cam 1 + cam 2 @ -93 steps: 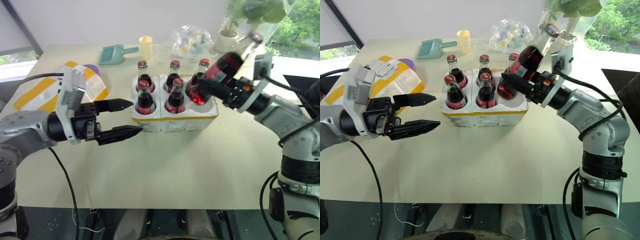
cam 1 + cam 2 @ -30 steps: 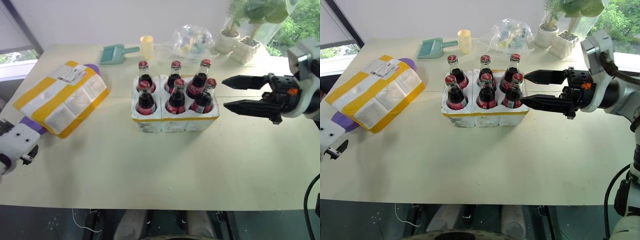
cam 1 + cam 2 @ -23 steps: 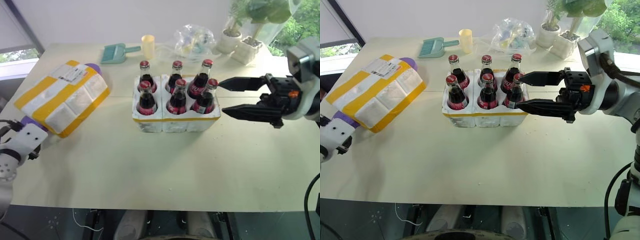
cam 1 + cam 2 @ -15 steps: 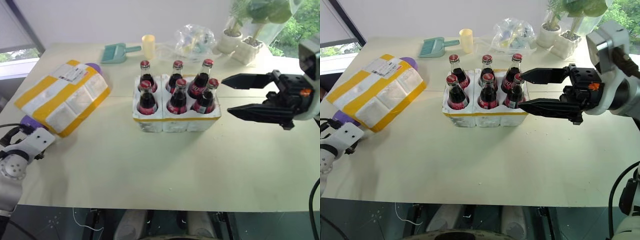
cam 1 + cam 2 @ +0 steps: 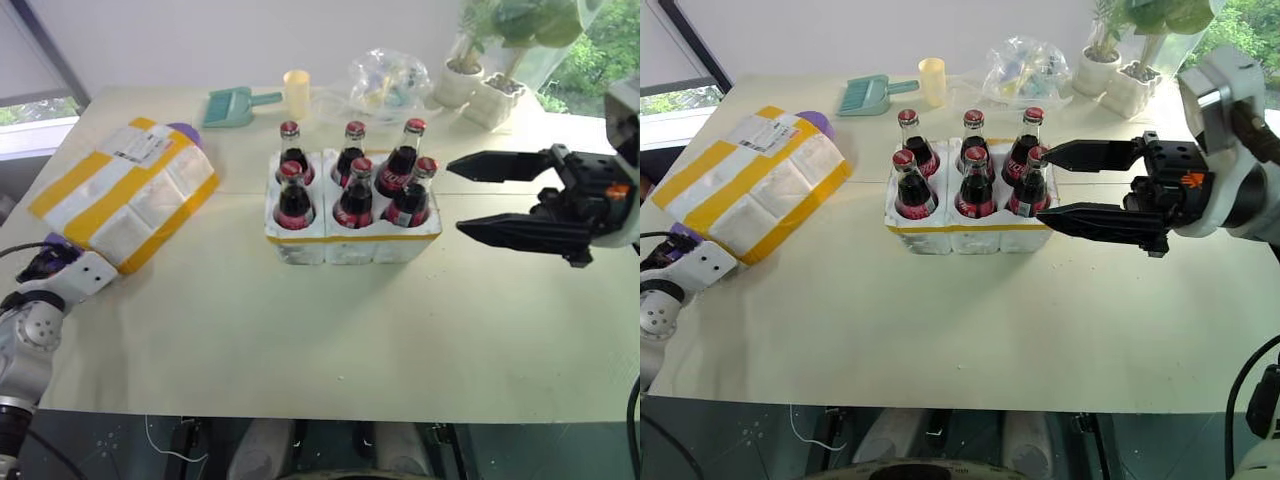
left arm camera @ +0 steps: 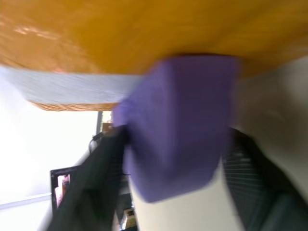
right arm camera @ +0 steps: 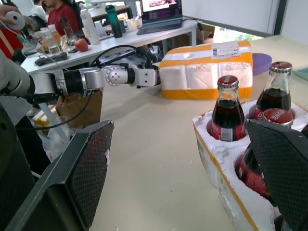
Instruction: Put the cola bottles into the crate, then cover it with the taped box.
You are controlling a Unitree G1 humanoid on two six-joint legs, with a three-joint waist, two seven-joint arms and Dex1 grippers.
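Note:
Six cola bottles with red caps stand in the wells of the white foam crate at mid-table. The taped box, white with yellow bands and a label, lies tilted at the left with a purple piece at each end. My left gripper is at the box's near corner; in the left wrist view the near purple piece sits between its fingers, which are closing on its sides. My right gripper hangs open just right of the crate, pointing at the bottles, with nothing held.
At the back of the table stand a green dustpan, a yellow cup, a clear plastic bag and potted plants. The right wrist view has people at a desk beyond the table.
My left gripper has come forward to the box's near corner and is closing around the purple piece there. The right gripper has set its bottle in the crate and is now open beside it.

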